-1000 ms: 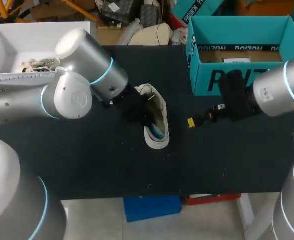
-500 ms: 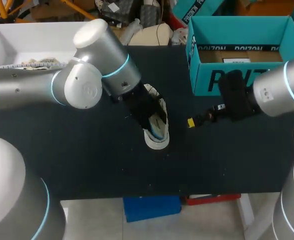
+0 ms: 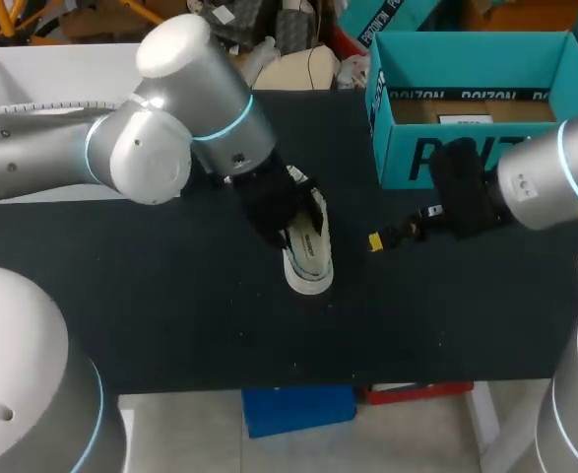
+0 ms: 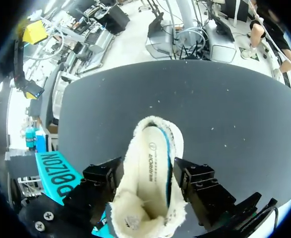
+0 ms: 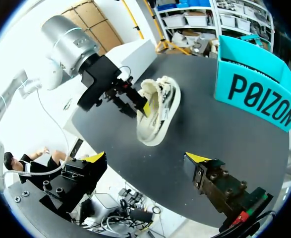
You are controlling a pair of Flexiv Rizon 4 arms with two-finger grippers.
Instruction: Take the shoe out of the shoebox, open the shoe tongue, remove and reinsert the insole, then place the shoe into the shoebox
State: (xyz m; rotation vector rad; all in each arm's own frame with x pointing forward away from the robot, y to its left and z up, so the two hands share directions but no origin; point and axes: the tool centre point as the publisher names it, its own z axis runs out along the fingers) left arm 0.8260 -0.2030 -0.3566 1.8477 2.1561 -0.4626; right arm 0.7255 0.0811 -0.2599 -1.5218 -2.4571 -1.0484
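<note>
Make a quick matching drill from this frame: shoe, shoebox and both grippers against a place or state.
Things:
1. shoe
2. shoebox
3. left gripper
4. right gripper

Places or states:
A. open, nothing in it, over bare table
B. teal, at the table's far right
C. cream, lying mid-table
D. at the shoe's collar end

Pairs: 1-C, 2-B, 3-D, 4-A

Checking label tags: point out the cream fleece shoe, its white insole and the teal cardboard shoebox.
cream fleece shoe (image 3: 307,276), head view, on the toe end.
white insole (image 4: 154,152), left wrist view, on its printed middle.
teal cardboard shoebox (image 3: 399,158), head view, on the front wall.
</note>
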